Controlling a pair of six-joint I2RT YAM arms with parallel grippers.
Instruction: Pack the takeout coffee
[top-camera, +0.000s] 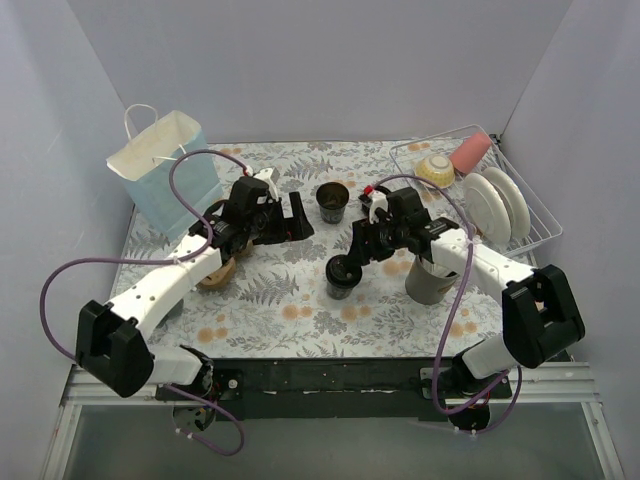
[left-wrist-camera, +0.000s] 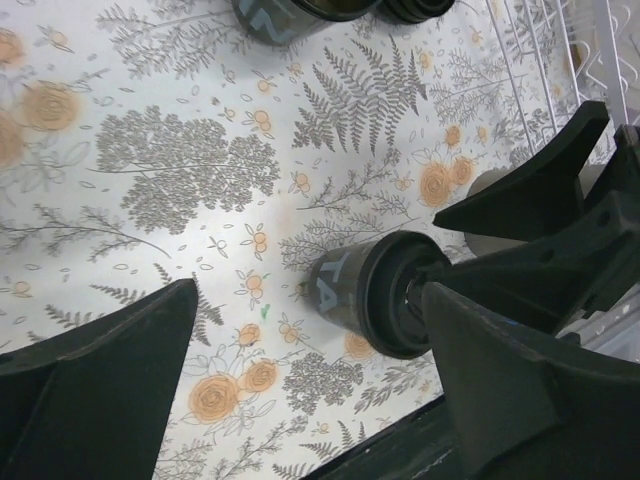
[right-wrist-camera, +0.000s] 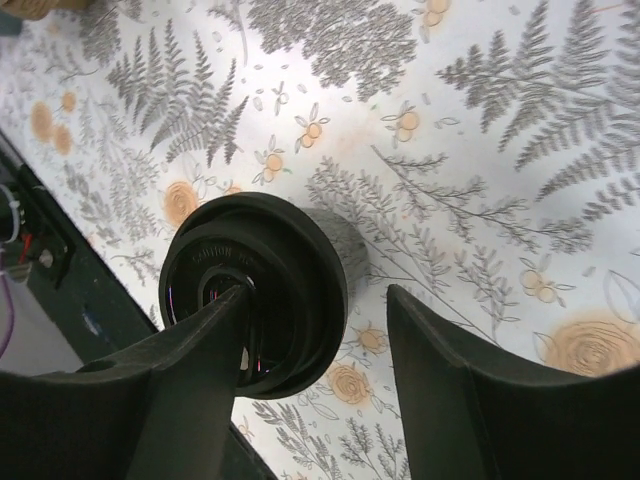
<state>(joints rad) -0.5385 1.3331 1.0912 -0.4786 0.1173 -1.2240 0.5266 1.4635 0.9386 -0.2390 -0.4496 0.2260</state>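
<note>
A black paper cup with its lid on (top-camera: 341, 275) stands at the table's middle front. It also shows in the left wrist view (left-wrist-camera: 350, 288) and the right wrist view (right-wrist-camera: 285, 250). My right gripper (top-camera: 361, 244) (right-wrist-camera: 318, 296) is open just above it, with one finger over the lid and the other beside the cup. A second black cup (top-camera: 333, 201) (left-wrist-camera: 285, 14) stands farther back with an open top. My left gripper (top-camera: 297, 215) (left-wrist-camera: 308, 325) is open and empty, left of both cups. A pale blue paper bag (top-camera: 166, 167) stands at the back left.
A white wire dish rack (top-camera: 530, 215) with plates, a bowl and a pink cup fills the back right. A grey cylindrical holder (top-camera: 429, 281) stands under my right arm. A brown round thing (top-camera: 214, 272) lies under my left arm. A black lid-like disc (left-wrist-camera: 415, 9) lies beside the open cup.
</note>
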